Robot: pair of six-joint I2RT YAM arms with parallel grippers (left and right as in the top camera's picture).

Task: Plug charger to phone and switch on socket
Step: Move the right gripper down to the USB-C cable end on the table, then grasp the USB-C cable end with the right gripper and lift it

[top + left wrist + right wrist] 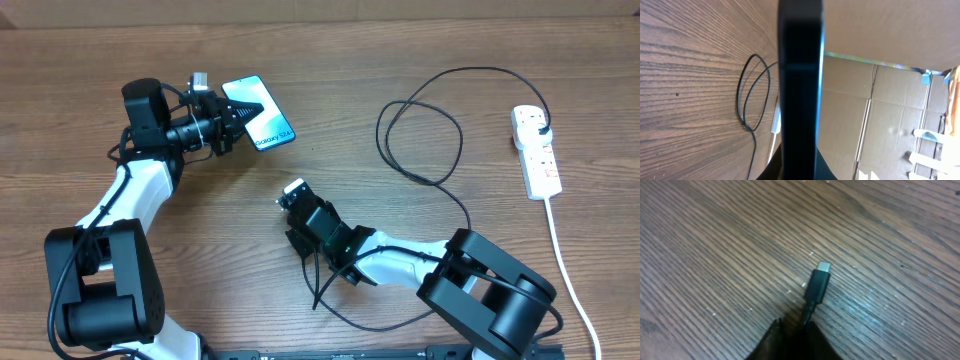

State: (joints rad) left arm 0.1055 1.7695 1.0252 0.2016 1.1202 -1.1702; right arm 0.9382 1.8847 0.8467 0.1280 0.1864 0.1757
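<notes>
The phone is held off the table at the back left, lit screen up, with my left gripper shut on its left long side. In the left wrist view the phone shows edge-on as a dark bar rising out of that gripper. The charger loops across the table from its black plug in the socket at the far right. My right gripper at mid-table is shut on the cable just behind the connector tip, which sticks out past the gripper close above the wood.
The socket's thick white cord runs down the right side to the front edge. Slack charger cable curls under my right arm. Cardboard boxes stand beyond the table's far edge.
</notes>
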